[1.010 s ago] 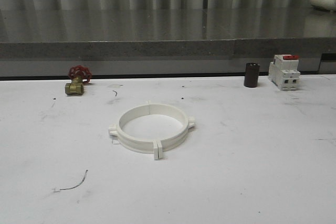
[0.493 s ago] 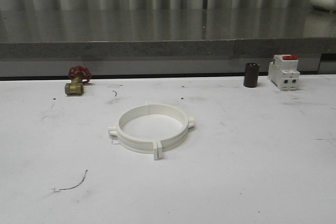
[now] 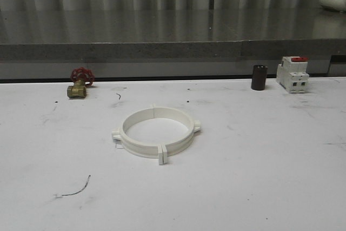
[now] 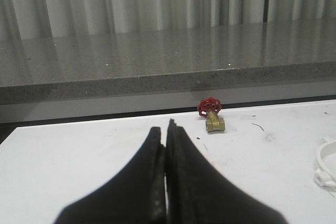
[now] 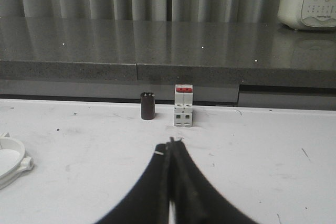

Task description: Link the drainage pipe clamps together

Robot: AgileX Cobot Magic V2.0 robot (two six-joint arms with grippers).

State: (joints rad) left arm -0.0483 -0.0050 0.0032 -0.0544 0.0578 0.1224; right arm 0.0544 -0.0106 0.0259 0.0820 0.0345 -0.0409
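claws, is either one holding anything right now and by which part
Nothing is held. The left claw and right claw are both shut on nothing, while the drainage pipe clamps lie as a ring on the table.

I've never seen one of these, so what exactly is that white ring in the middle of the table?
The drainage pipe clamps are two white, plastic-looking half-rings closed into one ring, lying flat on the white table. Small tabs stick out at its left, right and near sides, and seams show front and back. Nothing but the table touches it.
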